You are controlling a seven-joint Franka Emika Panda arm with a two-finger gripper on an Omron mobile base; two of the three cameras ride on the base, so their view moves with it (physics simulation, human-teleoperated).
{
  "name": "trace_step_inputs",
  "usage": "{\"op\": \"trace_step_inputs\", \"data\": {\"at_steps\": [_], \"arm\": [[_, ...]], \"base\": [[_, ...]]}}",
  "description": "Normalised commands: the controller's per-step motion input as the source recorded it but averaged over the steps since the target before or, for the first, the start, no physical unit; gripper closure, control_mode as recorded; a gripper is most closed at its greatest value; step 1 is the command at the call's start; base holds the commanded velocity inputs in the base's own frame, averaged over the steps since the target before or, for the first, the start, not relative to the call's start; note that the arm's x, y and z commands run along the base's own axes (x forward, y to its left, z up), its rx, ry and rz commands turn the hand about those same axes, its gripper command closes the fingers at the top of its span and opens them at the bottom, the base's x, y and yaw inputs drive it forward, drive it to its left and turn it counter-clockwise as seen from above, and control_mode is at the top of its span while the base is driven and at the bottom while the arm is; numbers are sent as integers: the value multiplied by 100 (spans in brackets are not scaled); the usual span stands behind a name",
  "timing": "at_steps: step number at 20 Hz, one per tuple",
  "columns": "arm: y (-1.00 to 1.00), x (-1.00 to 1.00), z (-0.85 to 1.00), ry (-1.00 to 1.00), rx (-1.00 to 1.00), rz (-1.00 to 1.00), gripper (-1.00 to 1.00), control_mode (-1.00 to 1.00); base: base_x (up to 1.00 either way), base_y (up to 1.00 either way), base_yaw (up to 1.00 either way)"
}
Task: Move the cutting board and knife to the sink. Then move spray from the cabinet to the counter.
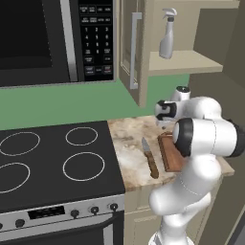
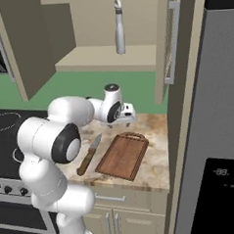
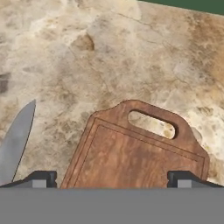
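marbled beige-brown stone is the counter [image 1: 129, 148] in my left base view, squeezed between the black stovetop [image 1: 52, 162] and my own white arm. the knife [image 1: 150, 160] lies flat on it, blade pointing toward the green wall, brown handle toward the front edge. just right of it sits the cutting board [image 1: 168, 153], mostly hidden behind my elbow. above, the cabinet [image 1: 184, 62] stands open, and the spray [image 1: 167, 40] is upright on its shelf. a microwave [image 1: 57, 40] hangs over the stovetop.

from the right base view, the cutting board [image 2: 123, 156] shows whole, lying flat with its handle end toward the wall. the knife [image 2: 89, 155] lies just beside its left edge, not touching it. my gripper [image 2: 128, 119] hangs over the counter [image 2: 157, 146] behind the board's handle end, touching nothing. the spray [image 2: 119, 34] stands on the cabinet [image 2: 105, 58] shelf, well above. a grey fridge [image 2: 213, 132] fills the right side.

in the hand view, my two fingertips [image 3: 43, 178] stand wide apart with nothing between them, and my gripper [image 3: 113, 181] looks down on the cutting board [image 3: 135, 157], its handle slot showing the counter [image 3: 87, 65] through it. the knife's [image 3: 16, 142] silver blade lies at the left.
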Motion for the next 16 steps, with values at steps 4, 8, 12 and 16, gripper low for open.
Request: {"op": "trace_step_inputs", "data": {"at_steps": [4, 8, 12, 16], "arm": [[-14, 48, -18, 6, 3, 0, -100, -100], [-6, 45, -19, 0, 3, 0, -100, -100], [-6, 37, -27, 0, 0, 0, -100, -100], [-4, 34, -24, 0, 0, 0, -100, -100]], "base": [[0, 0, 0], [0, 0, 0], [0, 0, 0], [0, 0, 0]]}}
